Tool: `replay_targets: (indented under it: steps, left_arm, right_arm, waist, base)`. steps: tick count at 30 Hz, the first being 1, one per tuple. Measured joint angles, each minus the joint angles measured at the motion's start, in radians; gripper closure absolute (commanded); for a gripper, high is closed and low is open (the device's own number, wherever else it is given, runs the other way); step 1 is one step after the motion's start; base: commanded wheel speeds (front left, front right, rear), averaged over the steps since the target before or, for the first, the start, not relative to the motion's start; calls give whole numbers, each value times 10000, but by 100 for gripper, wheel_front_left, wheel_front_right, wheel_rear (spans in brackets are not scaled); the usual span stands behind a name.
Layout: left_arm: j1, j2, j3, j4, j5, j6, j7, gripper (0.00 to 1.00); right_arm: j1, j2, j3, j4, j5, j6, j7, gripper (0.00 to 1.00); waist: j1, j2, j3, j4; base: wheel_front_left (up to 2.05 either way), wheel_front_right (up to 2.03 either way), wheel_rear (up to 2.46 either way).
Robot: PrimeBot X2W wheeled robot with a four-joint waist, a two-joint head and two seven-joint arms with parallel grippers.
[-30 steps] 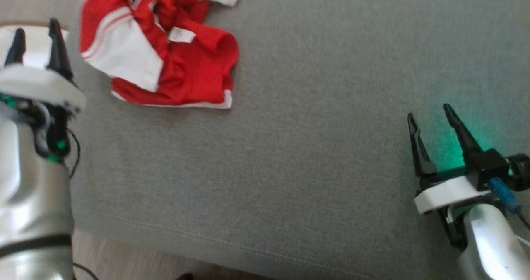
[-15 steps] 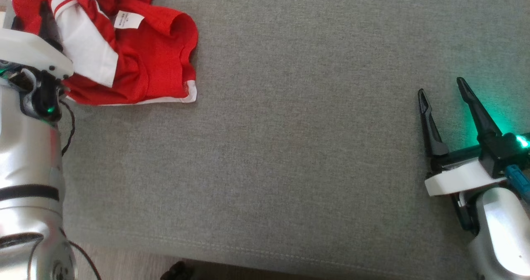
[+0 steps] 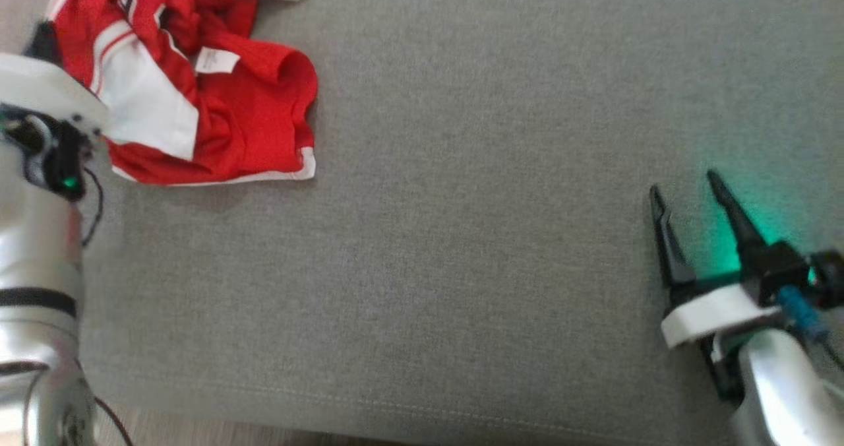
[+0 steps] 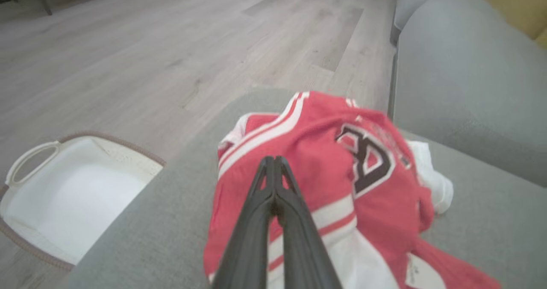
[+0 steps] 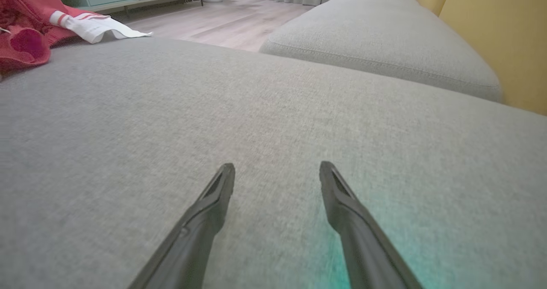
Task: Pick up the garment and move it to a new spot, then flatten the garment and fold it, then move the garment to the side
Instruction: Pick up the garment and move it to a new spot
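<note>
Where red garment point(image 3: 250, 116) lies, grey cushion point(image 3: 461, 235) meets wood floor point(image 4: 128, 45) (white basket point(image 4: 85, 169) beside)

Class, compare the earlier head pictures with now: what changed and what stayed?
The left end effector reached the left edge of the garment and closed its fingers; whether cloth is pinched is unclear. The right end effector stayed open above the grey cushion; the garment stayed crumpled.

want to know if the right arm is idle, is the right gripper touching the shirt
Apart. The head view shows bare grey cushion between the right gripper and the shirt.
</note>
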Motion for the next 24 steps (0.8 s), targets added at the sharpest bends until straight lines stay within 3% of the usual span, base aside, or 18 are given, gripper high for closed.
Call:
replay_targets:
  steps: [11, 19, 20, 22, 23, 24]
  left_arm:
    - [-894, 399, -949, -1526, -253, -163, 307, 100]
    - [439, 468, -1158, -4406, -1104, -163, 330, 98]
    - [806, 426, -1269, -4771, -1206, -163, 403, 86]
    - [1641, 320, -1467, -5532, -1258, -163, 535, 52]
    - [2059, 268, -1582, -5910, -1267, -161, 570, 11]
    - [2502, 217, -1645, -6293, -1267, -146, 581, 0]
  right_arm:
    - [622, 757, -105, 736, 105, 0, -96, 0]
    - [1290, 1020, -263, 556, 178, 2, -98, 0]
    - [1381, 1022, -301, 514, 178, 0, -98, 0]
    - [1483, 1047, -372, 401, 151, 0, -98, 0]
    - [1499, 1058, -437, 305, 128, 0, -98, 0]
    - [1509, 1060, -491, 199, 82, 0, -98, 0]
  waist:
    - [-1, 0, -1618, -205]
    - [-1, 0, -2541, -485]
    - [-1, 0, -2623, -502]
    - [-1, 0, -2781, -540]
    - [-1, 0, -2853, -561]
    - [-1, 0, -2931, -585]
  base:
    - [0, 0, 0]
    - [0, 0, 0]
    - [0, 0, 0]
    - [0, 0, 0]
    - [0, 0, 0]
    - [0, 0, 0]
